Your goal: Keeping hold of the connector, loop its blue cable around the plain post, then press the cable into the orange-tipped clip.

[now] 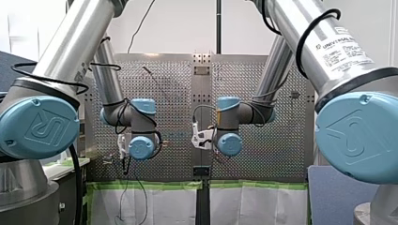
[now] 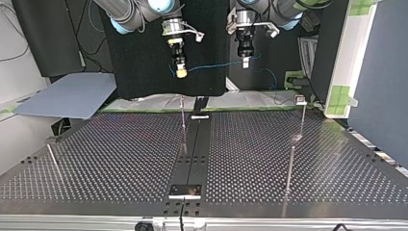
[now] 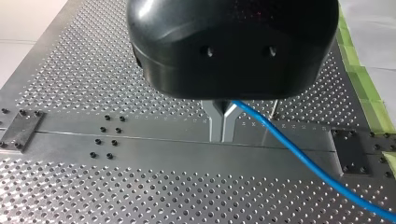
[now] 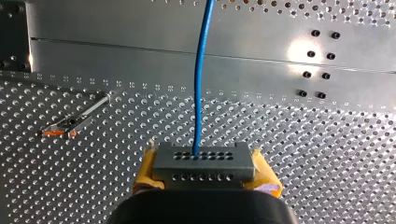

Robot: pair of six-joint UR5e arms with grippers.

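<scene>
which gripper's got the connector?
My right gripper: its yellow pads clamp the grey multi-hole connector block. My left gripper has only the blue cable running past its shut metal fingers.

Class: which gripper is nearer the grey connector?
Right. My right gripper holds the connector between its yellow pads; my left gripper is apart, shut on the blue cable further along.

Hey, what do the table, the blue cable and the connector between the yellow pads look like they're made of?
The table looks like bare metal, perhaps aluminium: a silvery, brushed, perforated surface with a bright glare spot. The blue cable seems to have a smooth plastic jacket, with even colour and a slight sheen. The connector is matte grey with rows of holes; whether it is moulded plastic or metal, I can't tell.
</scene>
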